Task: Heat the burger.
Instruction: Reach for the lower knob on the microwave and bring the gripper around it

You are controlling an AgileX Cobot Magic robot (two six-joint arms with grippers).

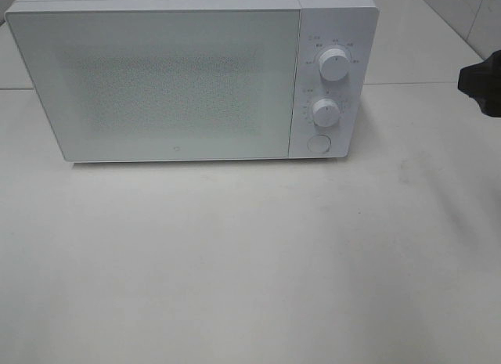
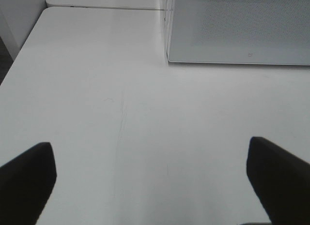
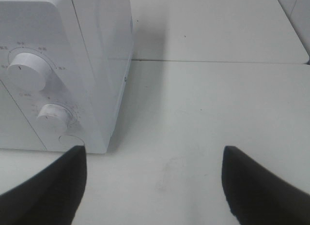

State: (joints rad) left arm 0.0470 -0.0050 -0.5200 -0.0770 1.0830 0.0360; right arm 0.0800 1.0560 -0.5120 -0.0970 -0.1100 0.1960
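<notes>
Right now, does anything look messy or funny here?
Nothing is spilled, broken or crooked. The microwave sits straight on the table with its door shut. Only faint thin scratches mark the table, and no burger shows in any view.

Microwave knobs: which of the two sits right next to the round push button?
The lower knob, directly above the round button; the upper knob sits higher, with the lower one between.

White tabletop (image 1: 235, 262) (faintly scuffed), seam to a second table (image 1: 415, 55) behind, pale tiled wall (image 1: 470, 8), soft even light
</notes>
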